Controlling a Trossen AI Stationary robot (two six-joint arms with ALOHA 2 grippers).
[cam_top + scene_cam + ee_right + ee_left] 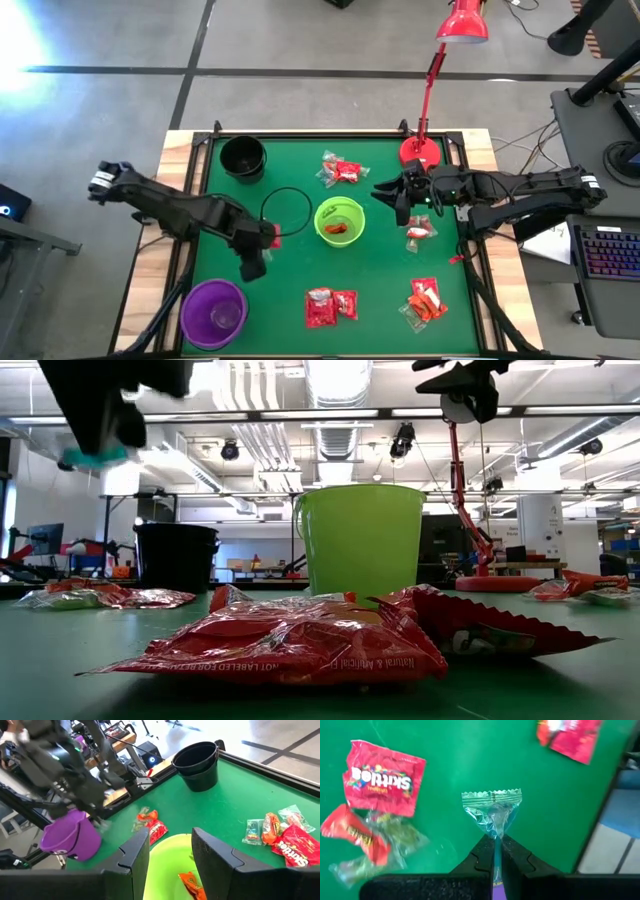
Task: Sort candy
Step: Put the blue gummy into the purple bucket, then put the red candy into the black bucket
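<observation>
- Clear twist-wrapped candy [491,811] sits nearest the left wrist cam, pinched between left gripper [496,851] jaws, held above the mat nr purple bowl [213,312].
- Lime bowl [340,221] has one orange sweet [338,229] in; purple and black bowl [243,158] look empty.
- Most candy unsorted: red packets [330,306] at front, more clusters elsewhere.
- Right gripper [389,196] beside lime bowl, jaws spread, empty.

clear wrapper [492,812]: lower end hidden between left gripper [497,851] fingers; contents too blurred to tell
red packet [568,733]: cut off at far edge
</observation>
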